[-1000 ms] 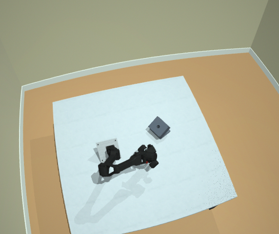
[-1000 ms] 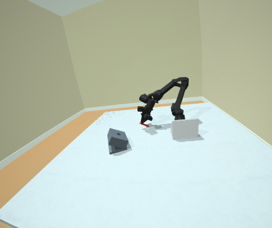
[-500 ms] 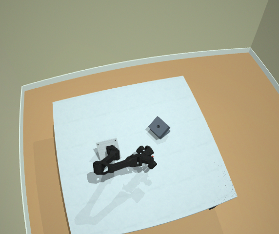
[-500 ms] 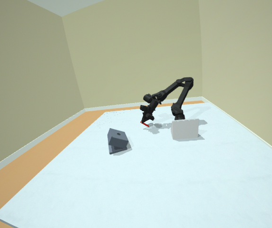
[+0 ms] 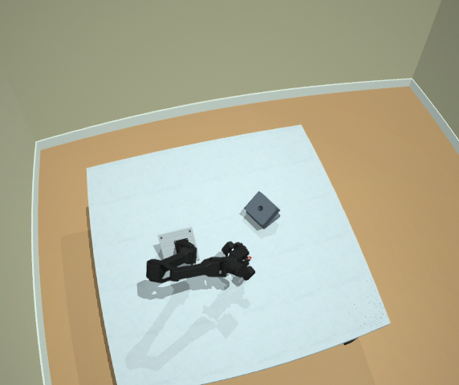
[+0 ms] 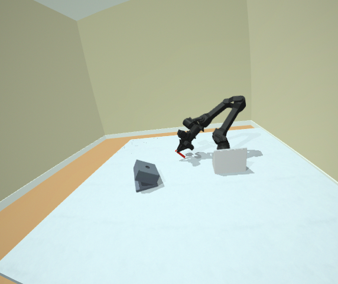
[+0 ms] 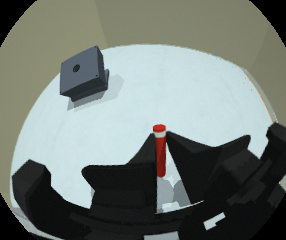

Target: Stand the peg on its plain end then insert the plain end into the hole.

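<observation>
Red peg (image 5: 249, 257) (image 6: 181, 154) (image 7: 161, 157): hangs tilted, pinched in the hand (image 5: 246, 259) (image 6: 178, 151) (image 7: 159, 135), outside the panel's (image 5: 265, 216) (image 6: 140, 165) (image 7: 88, 76) hole (image 5: 260, 208) (image 6: 147, 167) (image 7: 76, 68); shows white band (image 7: 159, 134) plainly in wrist view, not top.

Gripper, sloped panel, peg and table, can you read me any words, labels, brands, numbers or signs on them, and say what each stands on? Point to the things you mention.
None can be read on the arm, its fingers, the sloped panel (image 5: 266, 216) (image 6: 148, 176) (image 7: 89, 75), the peg (image 6: 180, 154) (image 7: 161, 157) or the table (image 5: 172, 186) (image 6: 178, 220) (image 7: 148, 85).
The pale patches by the fingers show no legible lettering.
</observation>
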`<action>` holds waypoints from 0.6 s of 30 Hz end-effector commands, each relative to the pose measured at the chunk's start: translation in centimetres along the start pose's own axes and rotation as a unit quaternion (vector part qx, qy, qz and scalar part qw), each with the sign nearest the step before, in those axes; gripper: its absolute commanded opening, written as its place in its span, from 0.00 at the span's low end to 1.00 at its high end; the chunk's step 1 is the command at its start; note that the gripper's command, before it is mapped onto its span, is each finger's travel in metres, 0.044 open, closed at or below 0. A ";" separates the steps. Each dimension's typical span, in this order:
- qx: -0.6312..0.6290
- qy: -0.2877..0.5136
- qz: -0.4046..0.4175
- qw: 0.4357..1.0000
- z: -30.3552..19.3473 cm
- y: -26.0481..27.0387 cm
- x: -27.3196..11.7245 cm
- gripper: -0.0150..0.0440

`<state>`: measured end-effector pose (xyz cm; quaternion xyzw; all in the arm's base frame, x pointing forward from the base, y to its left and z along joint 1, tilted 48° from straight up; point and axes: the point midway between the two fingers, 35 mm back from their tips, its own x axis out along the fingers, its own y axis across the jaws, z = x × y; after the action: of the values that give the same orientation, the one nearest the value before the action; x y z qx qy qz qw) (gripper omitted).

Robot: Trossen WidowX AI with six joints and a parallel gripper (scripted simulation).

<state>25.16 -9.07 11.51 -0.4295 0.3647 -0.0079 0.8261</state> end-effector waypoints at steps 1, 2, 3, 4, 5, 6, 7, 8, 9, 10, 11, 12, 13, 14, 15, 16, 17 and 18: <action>-0.003 -0.015 0.004 1.000 -0.3 0.4 -0.1 0.34; -0.003 -0.019 0.004 1.000 -0.3 0.4 -0.2 0.34; -0.003 -0.023 0.004 1.000 -0.4 0.4 -0.2 0.34; -0.003 -0.027 0.004 1.000 -0.4 0.4 -0.3 0.34; -0.003 -0.032 0.004 0.999 -0.4 0.4 -0.4 0.34; -0.003 -0.036 0.004 0.999 -0.5 0.4 -0.4 0.34; -0.003 -0.040 0.004 0.999 -0.5 0.4 -0.5 0.34; -0.003 -0.045 0.004 0.999 -0.5 0.4 -0.5 0.34; -0.003 -0.049 0.004 0.999 -0.6 0.4 -0.6 0.34; -0.004 -0.053 0.004 0.999 -0.6 0.4 -0.7 0.34; -0.004 -0.058 0.004 0.998 -0.7 0.4 -0.7 0.34; -0.004 -0.062 0.004 0.998 -0.7 0.4 -0.8 0.34; -0.004 -0.066 0.004 0.998 -0.7 0.4 -0.8 0.34; -0.004 -0.071 0.004 0.997 -0.8 0.4 -0.9 0.34; -0.004 -0.075 0.004 0.997 -0.8 0.4 -0.9 0.34; -0.004 -0.079 0.004 0.997 -0.9 0.4 -1.0 0.34; -0.004 -0.084 0.004 0.996 -0.9 0.4 -1.0 0.34; -0.004 -0.088 0.004 0.996 -0.9 0.4 -1.1 0.34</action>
<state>23.97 -9.22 11.91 -0.4302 0.3001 0.0260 0.8510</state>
